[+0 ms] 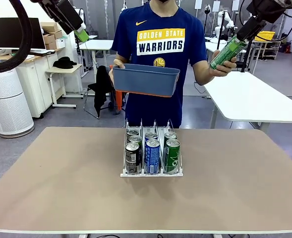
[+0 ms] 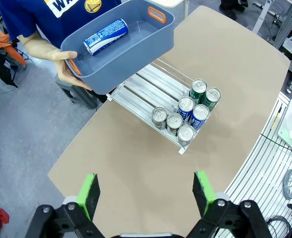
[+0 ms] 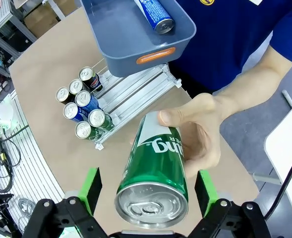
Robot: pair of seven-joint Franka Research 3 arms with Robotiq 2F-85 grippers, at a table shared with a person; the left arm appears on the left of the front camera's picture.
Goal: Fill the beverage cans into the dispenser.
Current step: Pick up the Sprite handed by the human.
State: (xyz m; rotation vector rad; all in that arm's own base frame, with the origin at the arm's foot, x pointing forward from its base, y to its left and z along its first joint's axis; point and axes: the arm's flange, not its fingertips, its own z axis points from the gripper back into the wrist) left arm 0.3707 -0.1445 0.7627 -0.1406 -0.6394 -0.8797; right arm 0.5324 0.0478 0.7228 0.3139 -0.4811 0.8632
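Green can (image 3: 155,173), offered in a person's hand (image 3: 200,134) high to the right of the dispenser (image 2: 153,84), sits ungripped between the right gripper's (image 3: 148,187) wide-open jaws; the left gripper (image 2: 146,191) gapes empty too. An off-centre squeeze could drop it onto the table beside the dispenser; its rear lanes lie free

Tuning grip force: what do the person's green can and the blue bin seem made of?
Green can: likely aluminium, glossy printed wall; shiny silver top with pull tab. Blue bin: probably moulded plastic, matte; uniform colour, rounded corners, orange handle inserts.
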